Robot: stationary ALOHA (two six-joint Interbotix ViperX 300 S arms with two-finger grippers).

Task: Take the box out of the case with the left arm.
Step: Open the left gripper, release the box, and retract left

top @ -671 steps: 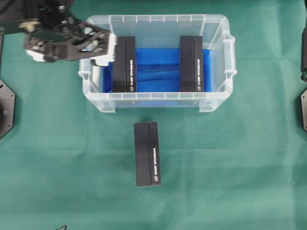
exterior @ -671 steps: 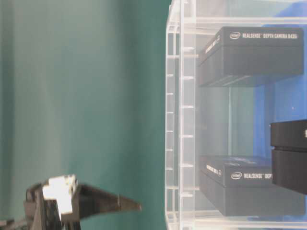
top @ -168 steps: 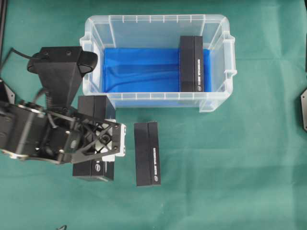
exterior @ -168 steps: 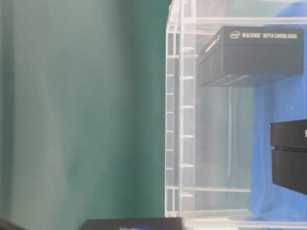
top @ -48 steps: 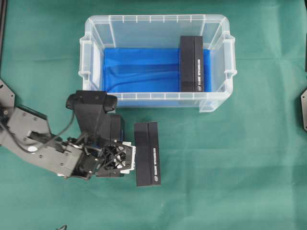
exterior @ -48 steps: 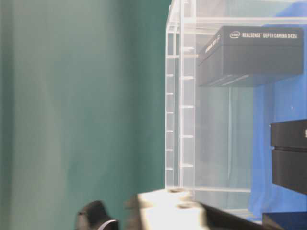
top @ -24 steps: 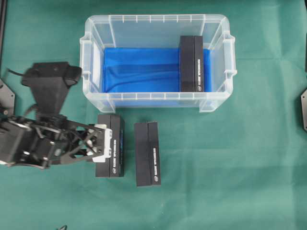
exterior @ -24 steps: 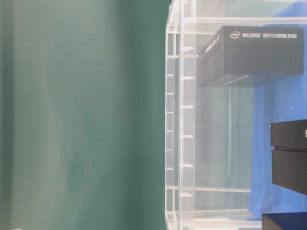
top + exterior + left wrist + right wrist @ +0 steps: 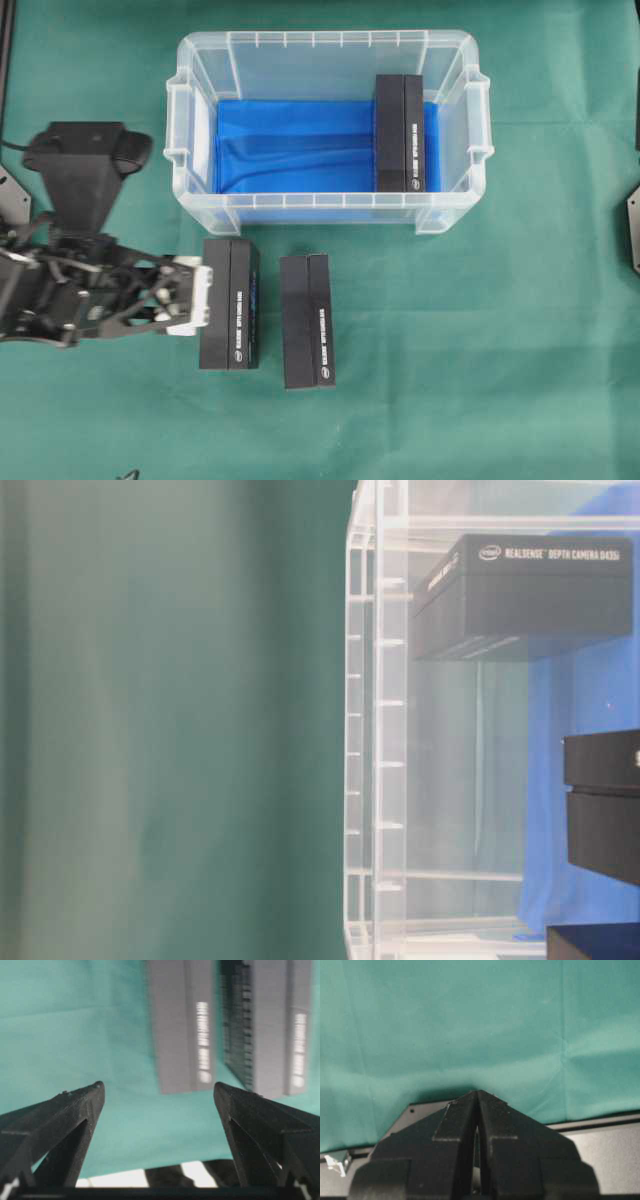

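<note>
Left gripper (image 9: 190,295) hangs over the green cloth (image 9: 480,380) near its left edge, fingers (image 9: 65,1110) spread wide, nothing between them. Wrist view confirms it: both black tips frame bare cloth, with two black boxes lying ahead of them.

Just beside the white pad sits the freed box (image 9: 229,303), flat on the cloth in front of the case's near left corner. Whether the pad touches the box or stands just clear, the overhead view doesn't settle. A second black box (image 9: 307,320) lies just to its right, apart from it.

Further back, the case (image 9: 200,40) holds one remaining black box (image 9: 400,133) against its right wall, on the blue lining (image 9: 290,140).

Right gripper (image 9: 477,1125) is parked, fingers pressed together.

Judgement: the step in hand is release and retreat after set-down. If the last box is wanted too, next move calls for lifting clear, then reaching across the case to its right side with the fingers straddling the box's narrow width.
</note>
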